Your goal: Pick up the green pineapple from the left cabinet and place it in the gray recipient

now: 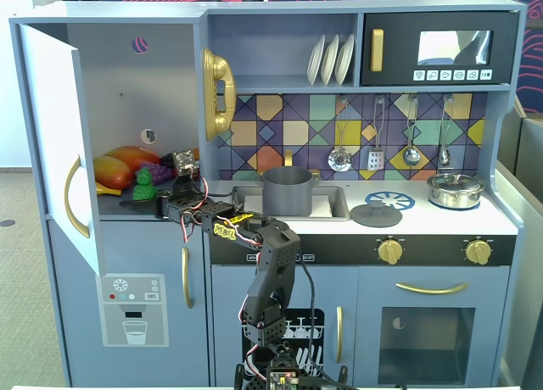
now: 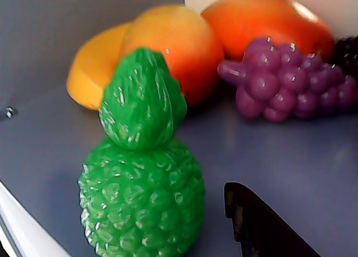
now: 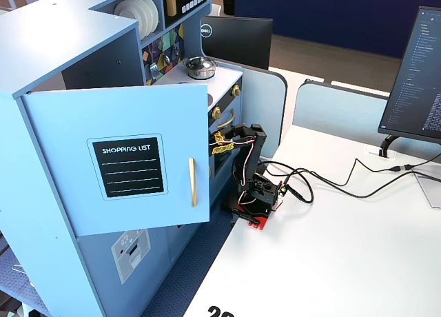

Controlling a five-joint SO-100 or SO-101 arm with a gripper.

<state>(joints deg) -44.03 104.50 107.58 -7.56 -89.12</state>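
Observation:
The green pineapple (image 1: pixel 143 184) stands upright on the shelf of the left cabinet (image 1: pixel 110 76), whose light-blue door (image 1: pixel 51 136) is swung open. In the wrist view the pineapple (image 2: pixel 142 184) fills the lower left. One black finger (image 2: pixel 251 220) shows to its right, apart from it; the other finger is out of view. My gripper (image 1: pixel 163 195) reaches into the cabinet just right of the pineapple and looks open and empty. The gray recipient (image 1: pixel 288 189) stands in the sink on the counter, right of the cabinet.
Orange-red mangoes (image 2: pixel 173 44) and a purple grape bunch (image 2: pixel 285 81) lie behind the pineapple. A gold phone (image 1: pixel 218 93) hangs on the cabinet's right edge. A gray lid (image 1: pixel 376 214) and a shiny lidded pot (image 1: pixel 455 188) sit on the counter. In a fixed view the open door (image 3: pixel 124 158) hides the shelf.

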